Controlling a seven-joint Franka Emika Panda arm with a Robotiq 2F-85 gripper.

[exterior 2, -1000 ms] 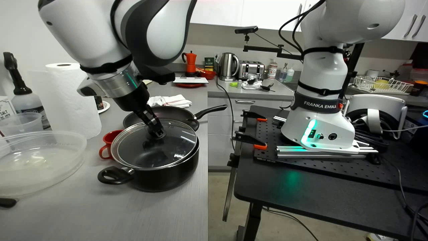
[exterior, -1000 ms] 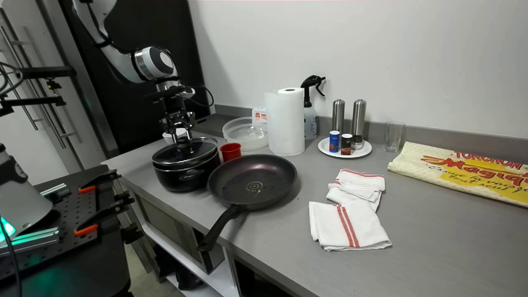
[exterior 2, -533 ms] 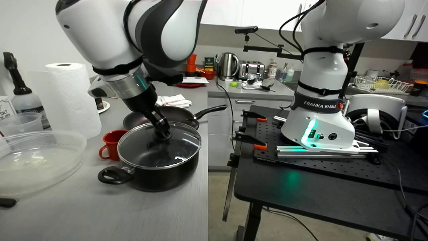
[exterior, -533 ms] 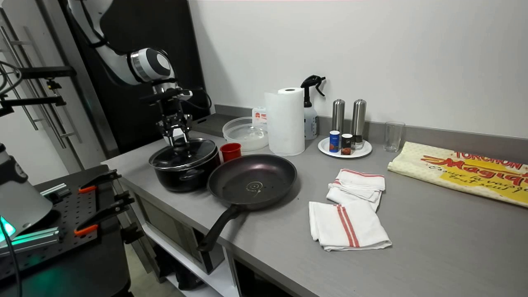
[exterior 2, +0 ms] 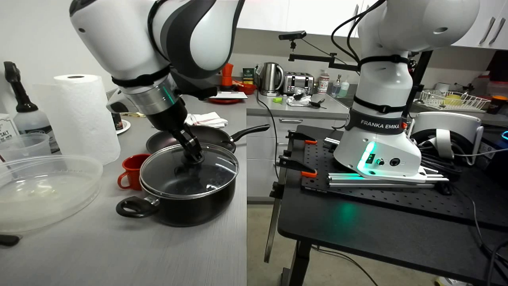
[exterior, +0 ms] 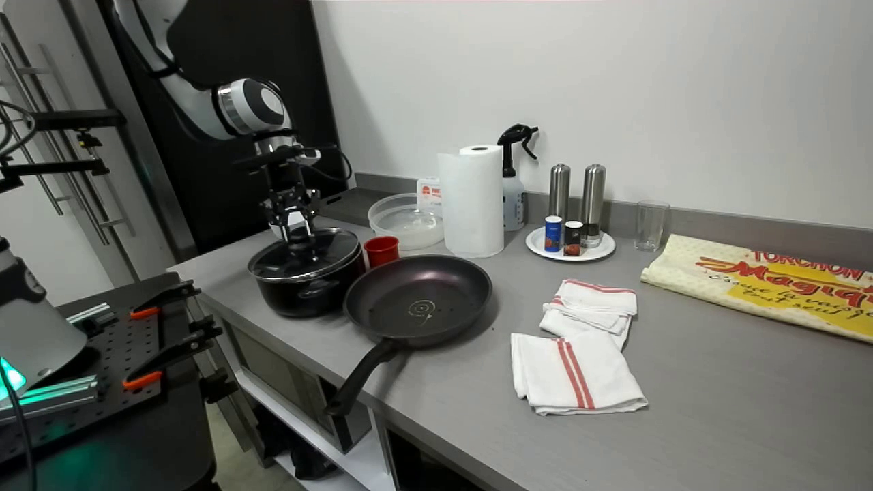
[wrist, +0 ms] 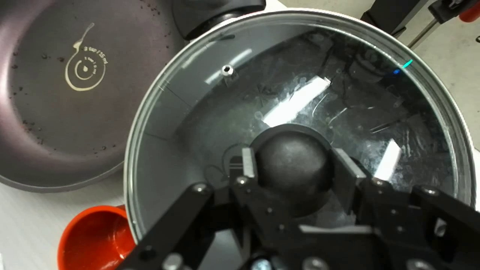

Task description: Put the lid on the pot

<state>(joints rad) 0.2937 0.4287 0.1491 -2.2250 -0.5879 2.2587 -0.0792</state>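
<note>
One tabletop (exterior: pixel 689 402) edge, facing the robot base (exterior 2: pixel 377 155), is taken by the pot (exterior 2: pixel 194 210), presumably for reach; over this the lid (exterior 2: pixel 190 179) is held, and by the gripper (wrist: pixel 298 165) the lid's knob (wrist: pixel 292 155) is pinched, likely for level seating.

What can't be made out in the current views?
Inside of the pot: wrist view, reflections on the lid and the gripper in front hide it.
Whether the lid sits flush all round: wrist view, the lid itself covers the rim beneath.
Rest of the red cup: wrist view, cut off by the bottom edge, partly covered by the lid.
Rest of the frying pan: wrist view, cut off by the left and top edges.
Lettering on the blue container: too small in an exterior view.
</note>
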